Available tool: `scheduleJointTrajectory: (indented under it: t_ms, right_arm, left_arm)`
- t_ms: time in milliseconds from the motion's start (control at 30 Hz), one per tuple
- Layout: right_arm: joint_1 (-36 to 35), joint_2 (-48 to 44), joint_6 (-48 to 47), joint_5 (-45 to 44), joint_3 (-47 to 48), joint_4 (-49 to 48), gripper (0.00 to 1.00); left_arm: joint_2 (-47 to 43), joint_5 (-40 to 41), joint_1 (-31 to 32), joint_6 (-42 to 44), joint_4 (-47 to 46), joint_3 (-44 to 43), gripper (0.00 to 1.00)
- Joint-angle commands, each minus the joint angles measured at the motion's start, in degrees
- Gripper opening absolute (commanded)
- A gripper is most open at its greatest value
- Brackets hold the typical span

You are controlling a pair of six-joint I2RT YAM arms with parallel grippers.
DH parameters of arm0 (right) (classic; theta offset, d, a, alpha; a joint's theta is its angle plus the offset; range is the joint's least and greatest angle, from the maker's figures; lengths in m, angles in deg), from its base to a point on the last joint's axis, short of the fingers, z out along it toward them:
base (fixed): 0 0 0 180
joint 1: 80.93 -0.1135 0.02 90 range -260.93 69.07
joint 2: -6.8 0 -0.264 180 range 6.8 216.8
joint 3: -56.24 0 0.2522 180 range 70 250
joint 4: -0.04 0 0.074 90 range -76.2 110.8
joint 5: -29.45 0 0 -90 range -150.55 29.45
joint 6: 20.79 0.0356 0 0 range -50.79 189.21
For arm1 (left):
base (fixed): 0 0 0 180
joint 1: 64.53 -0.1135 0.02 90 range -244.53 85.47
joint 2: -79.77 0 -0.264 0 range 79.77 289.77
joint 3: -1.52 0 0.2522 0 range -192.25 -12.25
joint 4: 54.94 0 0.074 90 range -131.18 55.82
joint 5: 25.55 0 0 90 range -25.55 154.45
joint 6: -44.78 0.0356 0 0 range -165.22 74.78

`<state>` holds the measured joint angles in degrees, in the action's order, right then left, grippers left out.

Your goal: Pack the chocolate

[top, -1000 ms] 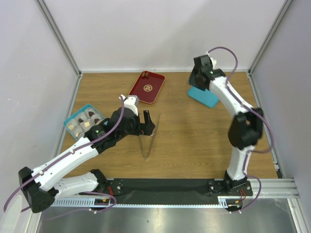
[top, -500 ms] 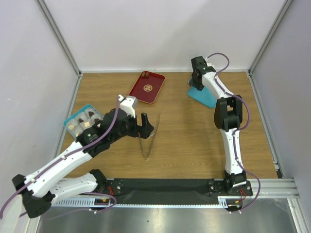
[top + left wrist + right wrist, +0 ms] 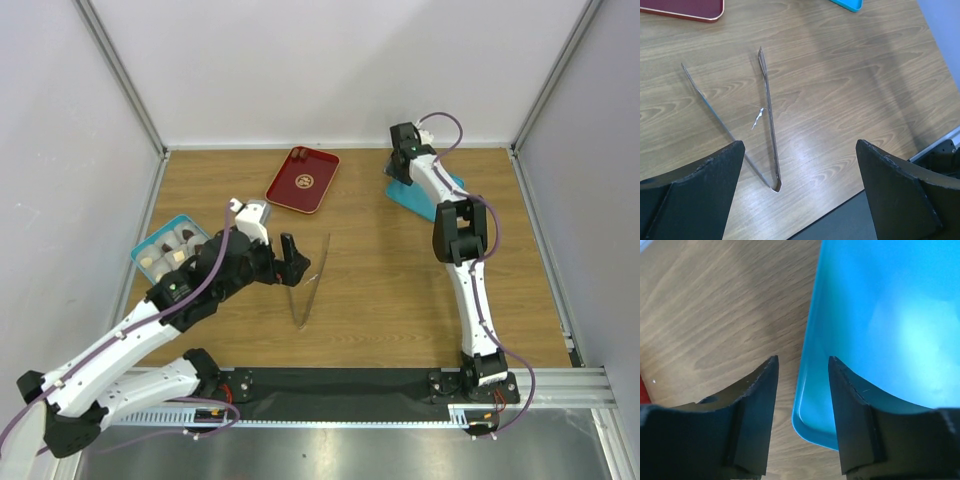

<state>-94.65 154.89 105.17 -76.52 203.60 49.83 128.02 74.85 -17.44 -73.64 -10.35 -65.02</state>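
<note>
Several small dark and pale pieces of chocolate (image 3: 173,249) sit in the compartments of the teal box (image 3: 147,247) at the left. Two dark pieces (image 3: 300,155) lie at the far end of the red tray (image 3: 310,190). My left gripper (image 3: 290,260) (image 3: 800,192) hovers open and empty above the metal tongs (image 3: 308,287) (image 3: 767,117), which lie spread on the wood. My right gripper (image 3: 405,165) (image 3: 803,365) is at the teal lid (image 3: 428,198) (image 3: 890,315). Its jaws straddle the lid's left rim near a corner, partly open, with a gap on each side.
White walls with metal corner posts close off the back and sides. A black strip (image 3: 350,382) runs along the near edge by the arm bases. The lid's corner (image 3: 847,4) and the tray's edge (image 3: 690,11) show at the top of the left wrist view.
The left gripper has barely moved and still hovers above the tongs. The right arm has stretched farther back over the lid's edge, and its jaws have narrowed slightly.
</note>
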Motion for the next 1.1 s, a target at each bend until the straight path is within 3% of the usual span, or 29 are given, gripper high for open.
scheduleJointTrajectory:
  t_ms: [0,200,300,400,467,533,667,733,967,1067]
  right_arm:
    - [-1.0,2.5,-3.7,-2.8,2.3,0.8,0.49]
    - [-1.5,2.9,-8.9,-0.4,0.8,0.8,0.37]
    - [-1.8,2.8,-10.9,2.2,0.3,1.1,0.25]
    - [-2.3,0.7,-12.7,6.5,-1.1,1.1,0.06]
    - [-2.5,-1.8,-13.3,9.9,-3.0,0.5,0.00]
    - [-3.1,-7.5,-13.6,12.5,-8.3,-1.1,0.00]
    - [-3.2,-20.4,-12.1,19.7,-21.5,-7.7,0.00]
    - [-3.2,-24.7,-11.4,21.5,-27.5,-11.3,0.00]
    - [-2.9,-38.3,-8.3,33.3,-35.1,-15.0,0.00]
    - [-2.6,-43.8,-2.9,38.7,-36.7,-18.4,0.00]
  left_arm:
    - [2.2,2.2,0.2,1.2,0.2,-4.0,1.00]
    - [1.3,5.5,0.0,2.0,2.0,-5.0,1.00]
    - [-0.1,5.3,-0.1,1.5,1.3,-5.0,1.00]
    - [0.1,5.3,-0.9,1.2,2.0,-6.2,0.99]
    - [0.5,2.9,-2.3,1.1,2.5,-7.2,0.98]
    - [0.7,0.0,-6.3,1.1,2.2,-7.4,0.97]
    - [2.2,-14.8,-18.3,1.4,0.6,-8.0,0.96]
    - [3.6,-18.6,-20.9,1.8,-0.2,-9.0,0.96]
    - [10.5,-29.2,-27.5,0.2,-3.6,-14.0,0.96]
    - [13.2,-39.6,-31.3,-4.2,-10.6,-13.4,0.96]
